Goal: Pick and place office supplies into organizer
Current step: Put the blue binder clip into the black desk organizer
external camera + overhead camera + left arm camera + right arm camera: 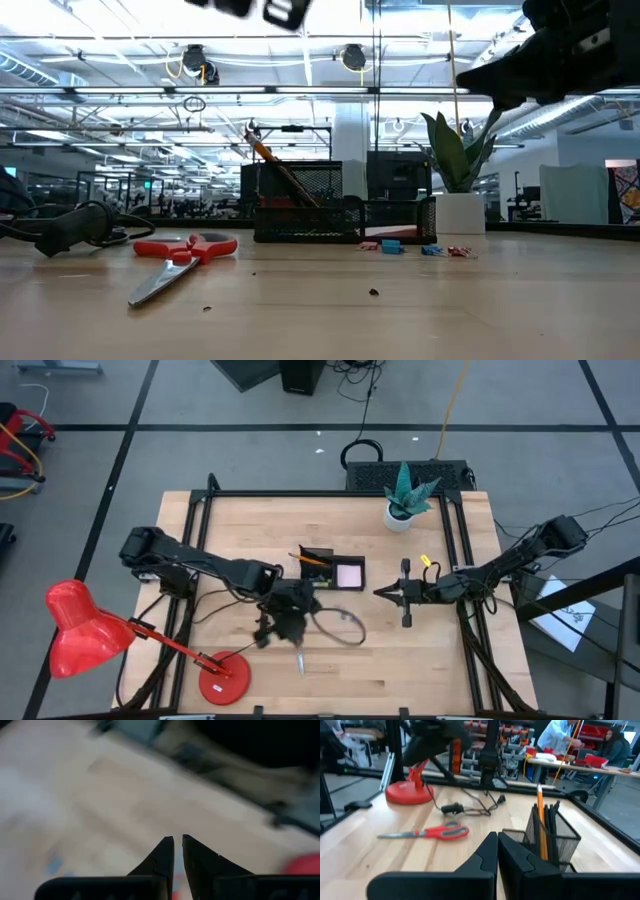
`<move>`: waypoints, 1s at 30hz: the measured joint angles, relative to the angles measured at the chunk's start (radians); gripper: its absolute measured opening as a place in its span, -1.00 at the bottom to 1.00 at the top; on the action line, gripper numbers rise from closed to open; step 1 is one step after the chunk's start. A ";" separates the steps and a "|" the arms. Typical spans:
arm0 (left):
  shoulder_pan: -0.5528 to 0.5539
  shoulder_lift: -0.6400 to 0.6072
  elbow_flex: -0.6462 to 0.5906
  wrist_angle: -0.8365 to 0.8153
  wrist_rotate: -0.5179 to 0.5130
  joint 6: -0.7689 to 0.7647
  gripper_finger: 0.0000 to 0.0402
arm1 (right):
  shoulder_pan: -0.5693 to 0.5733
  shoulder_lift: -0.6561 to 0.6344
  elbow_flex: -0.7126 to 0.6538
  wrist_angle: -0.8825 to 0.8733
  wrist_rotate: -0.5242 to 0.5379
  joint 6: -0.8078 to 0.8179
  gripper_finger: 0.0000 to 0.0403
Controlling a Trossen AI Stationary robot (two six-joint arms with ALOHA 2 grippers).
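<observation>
Nowhere readable writing, scissors, organizer

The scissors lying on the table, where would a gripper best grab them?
Probably across the closed blades or the neck just before the red handles of the scissors, coming straight down. They lie flat on the table, and that part is narrow; the handle loops are wide.

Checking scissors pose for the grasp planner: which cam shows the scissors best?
Right wrist view: the scissors lie flat on the table, unobstructed, red handles and blade fully visible. The low view shows them side-on, blade toward the camera. The high view shows only a blade tip below the left gripper. The left wrist view doesn't show them clearly.
</observation>
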 joint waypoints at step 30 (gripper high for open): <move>0.142 0.323 -0.022 0.423 -0.253 -0.412 -0.77 | 0.000 0.001 0.002 0.008 0.005 -0.005 -0.98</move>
